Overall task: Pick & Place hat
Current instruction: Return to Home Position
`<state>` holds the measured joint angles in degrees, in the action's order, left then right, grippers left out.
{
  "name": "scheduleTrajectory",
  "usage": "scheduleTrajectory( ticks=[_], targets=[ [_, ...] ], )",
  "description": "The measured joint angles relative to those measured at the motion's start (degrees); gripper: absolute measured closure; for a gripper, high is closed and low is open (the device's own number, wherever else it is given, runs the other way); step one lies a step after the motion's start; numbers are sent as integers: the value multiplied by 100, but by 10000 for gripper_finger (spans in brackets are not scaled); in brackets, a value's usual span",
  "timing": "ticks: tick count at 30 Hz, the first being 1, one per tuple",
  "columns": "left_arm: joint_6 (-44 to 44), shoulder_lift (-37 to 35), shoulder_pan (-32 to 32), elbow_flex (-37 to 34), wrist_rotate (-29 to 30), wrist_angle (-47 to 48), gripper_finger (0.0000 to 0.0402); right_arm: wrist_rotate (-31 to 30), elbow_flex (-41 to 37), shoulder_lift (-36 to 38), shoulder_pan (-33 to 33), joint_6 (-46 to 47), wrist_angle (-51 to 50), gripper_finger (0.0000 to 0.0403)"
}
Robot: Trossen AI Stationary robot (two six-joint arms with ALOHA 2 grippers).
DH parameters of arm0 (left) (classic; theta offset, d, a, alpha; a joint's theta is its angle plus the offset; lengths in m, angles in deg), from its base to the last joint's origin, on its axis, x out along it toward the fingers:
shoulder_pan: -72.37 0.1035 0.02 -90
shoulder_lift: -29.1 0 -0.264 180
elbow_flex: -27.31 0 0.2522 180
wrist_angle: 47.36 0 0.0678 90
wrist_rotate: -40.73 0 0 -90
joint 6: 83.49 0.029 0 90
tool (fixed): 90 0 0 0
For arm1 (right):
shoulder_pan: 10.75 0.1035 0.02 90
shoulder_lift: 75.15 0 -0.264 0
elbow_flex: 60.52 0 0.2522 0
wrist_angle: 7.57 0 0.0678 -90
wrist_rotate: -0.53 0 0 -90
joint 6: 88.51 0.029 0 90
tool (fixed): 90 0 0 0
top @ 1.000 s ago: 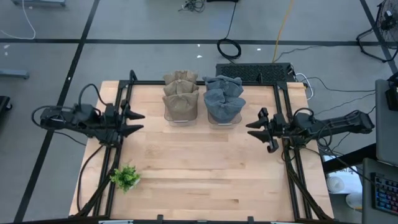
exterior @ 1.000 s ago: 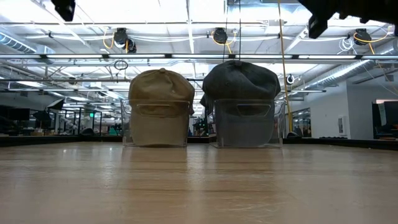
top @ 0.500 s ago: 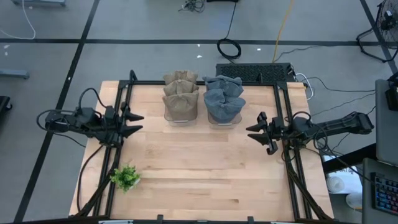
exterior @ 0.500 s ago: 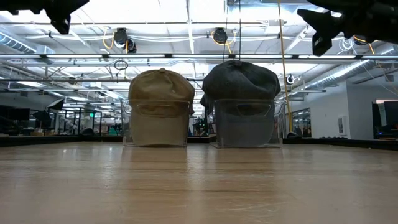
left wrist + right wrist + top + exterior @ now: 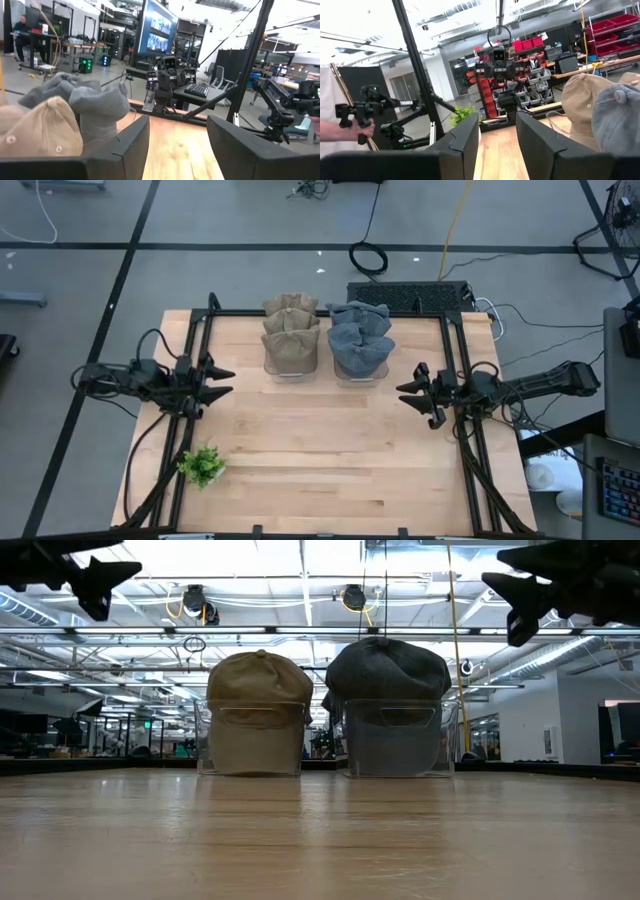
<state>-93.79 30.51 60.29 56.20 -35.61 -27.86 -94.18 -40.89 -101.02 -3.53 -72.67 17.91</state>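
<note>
Two clear bins stand side by side at the far middle of the surface (image 5: 320, 460). The left bin (image 5: 291, 368) is packed with brown caps (image 5: 291, 330), and the right bin (image 5: 360, 373) is packed with grey caps (image 5: 360, 330). Both heaps rise well above the bin walls. From above, each heap runs as a row from the near wall of its bin to the far wall. At table height the front cap of each heap sits crown up, but which way the brims point cannot be told. A small green plant (image 5: 202, 465) stands near the left front corner, well apart from the bins. The left arm reaches in level from the left side. Its end effector (image 5: 228, 382) hangs high over the left edge of the surface and points toward the middle, fingers spread and nothing between them. The right arm mirrors it from the right side. Its end effector (image 5: 403, 394) hangs over the right edge, near the right bin, also spread and empty.
</note>
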Motion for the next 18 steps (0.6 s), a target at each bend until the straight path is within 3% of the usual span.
scheduleTrajectory(
  ticks=[8,18],
  targets=[
    [-180,-114,-1,-320,-3,-34,201,2,-324,82,1,234,366,284],
    [-402,-116,0,-575,-3,-42,212,1,-337,77,2,404,-137,284]
  ],
)
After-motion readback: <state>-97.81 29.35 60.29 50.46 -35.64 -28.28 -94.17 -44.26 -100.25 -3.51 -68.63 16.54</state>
